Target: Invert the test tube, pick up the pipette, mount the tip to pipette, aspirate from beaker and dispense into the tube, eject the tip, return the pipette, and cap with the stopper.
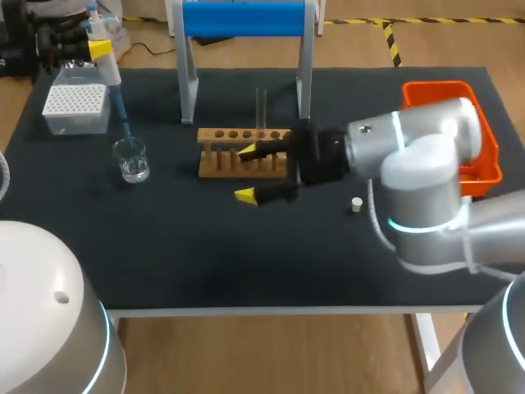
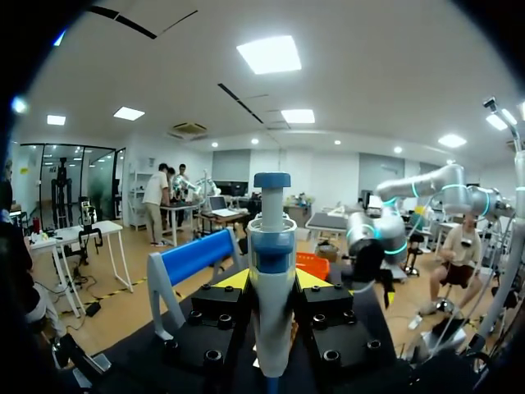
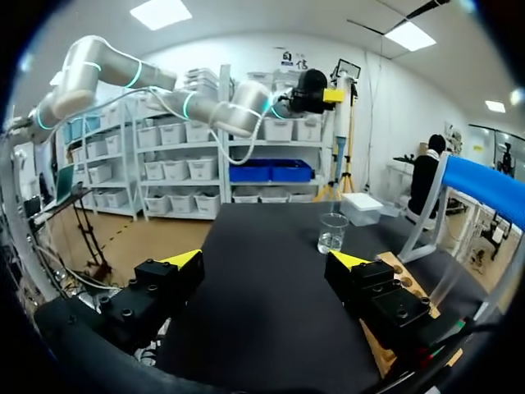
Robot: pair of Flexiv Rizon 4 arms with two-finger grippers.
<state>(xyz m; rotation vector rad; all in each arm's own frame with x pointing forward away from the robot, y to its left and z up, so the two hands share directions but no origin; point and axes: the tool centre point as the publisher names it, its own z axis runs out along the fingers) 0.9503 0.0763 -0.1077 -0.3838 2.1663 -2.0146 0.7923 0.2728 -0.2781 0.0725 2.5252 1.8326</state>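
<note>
While clamping a blue-white plastic pipette (image 2: 271, 238), left gripper (image 2: 272, 279) is hanging above a clear glass beaker (image 1: 131, 158).
Right gripper (image 3: 267, 260) is standing spread apart.

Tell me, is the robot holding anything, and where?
The left gripper holds the pipette by its white body, a finger on each side. The right gripper is open and holds nothing.

Seen from the wooden rack (image 1: 244, 152): blue-barred stand (image 1: 244, 18) blocks 12 o'clock; tip box (image 1: 76, 108), 10; beaker (image 1: 131, 158) under pipette (image 1: 107, 66), 9; right gripper (image 1: 245, 173), fingers spread at the rack's front, with arm filling 3 to 4. Mat (image 1: 205, 254) open, 6 to 8.
</note>
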